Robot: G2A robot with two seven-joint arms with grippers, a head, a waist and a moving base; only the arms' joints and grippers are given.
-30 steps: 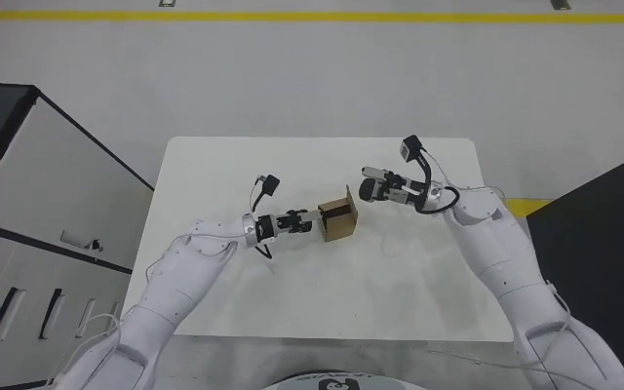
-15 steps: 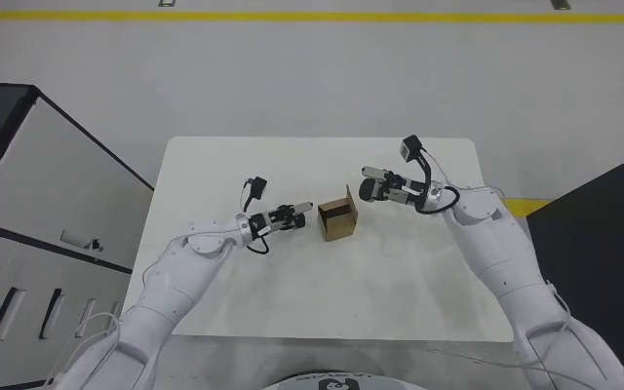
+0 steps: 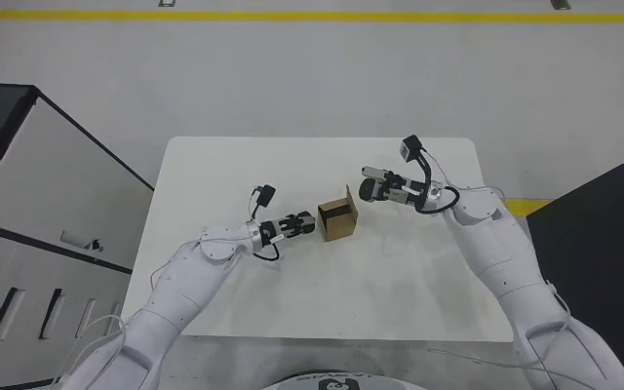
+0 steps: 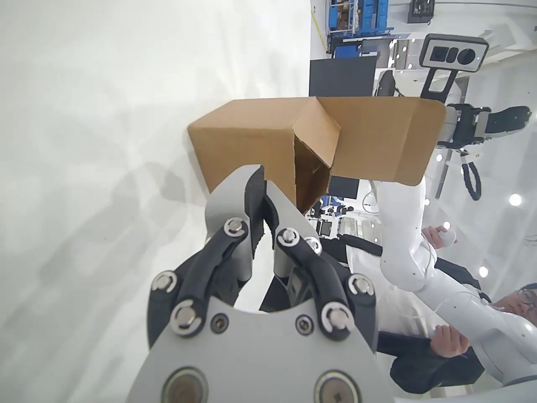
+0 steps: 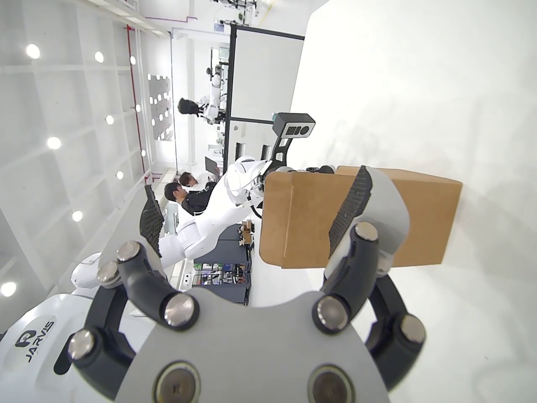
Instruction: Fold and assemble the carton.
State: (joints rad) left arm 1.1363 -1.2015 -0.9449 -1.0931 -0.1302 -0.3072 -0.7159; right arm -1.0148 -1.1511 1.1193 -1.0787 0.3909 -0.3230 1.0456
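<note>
Carton (image 3: pixel 337 220) standing near the middle of the white table (image 3: pixel 390 292), between the two arms. Brown walls already up in a box shape. One big flap (image 3: pixel 352 197) sticking up on the side toward the right arm, not folded down yet. One small flap (image 4: pixel 316 136) half bent in, with a dark gap beside it. Top not closed.

Left gripper (image 3: pixel 297 226) right up against the left side of the carton, maybe touching it. Fingers (image 4: pixel 235 194) pinched almost together, nothing between them as far as can be seen. Looks ready to push, not to grab.

Right gripper (image 3: pixel 363 185) just beside the big flap, not touching it. Fingers (image 5: pixel 361 207) spread wide, holding nothing.

Probably about half done: box shape made, flaps not done. Left to do: push the small flap in, fold the big flap over, tuck it shut. Can't tell about the bottom, hidden under the box
</note>
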